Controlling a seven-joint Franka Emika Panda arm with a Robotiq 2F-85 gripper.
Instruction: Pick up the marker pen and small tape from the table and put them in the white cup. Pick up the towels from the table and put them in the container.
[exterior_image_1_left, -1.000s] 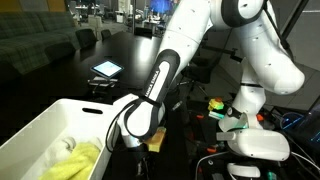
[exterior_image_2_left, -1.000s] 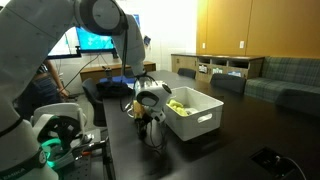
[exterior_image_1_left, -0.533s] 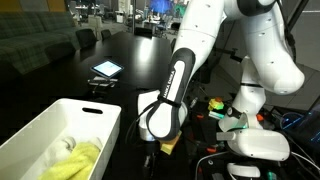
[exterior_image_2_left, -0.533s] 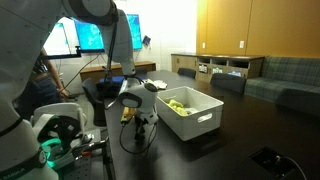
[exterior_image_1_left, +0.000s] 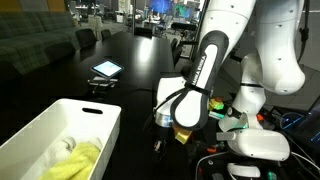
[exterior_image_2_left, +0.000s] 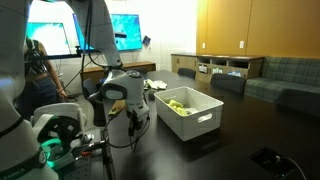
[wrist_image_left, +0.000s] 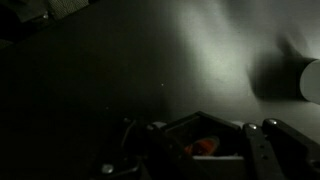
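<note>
My gripper (exterior_image_1_left: 162, 126) hangs low over the dark table, to the side of the white container (exterior_image_1_left: 60, 125), and also shows in an exterior view (exterior_image_2_left: 128, 116). In the wrist view the fingers (wrist_image_left: 200, 150) are drawn together around a small orange thing (wrist_image_left: 205, 146). The view is too dark to tell whether this is the tape or the marker pen. The white container's corner shows at the right edge of the wrist view. A yellow towel (exterior_image_1_left: 75, 160) lies inside the container (exterior_image_2_left: 190, 118).
A tablet (exterior_image_1_left: 106, 69) lies further back on the table. The robot's base with cables and a green light (exterior_image_1_left: 250, 140) stands close beside the gripper. Chairs and cabinets line the room's far side.
The arm has swung away from the container's edge towards the robot base. The gripper has gone with it and stays low over the table.
</note>
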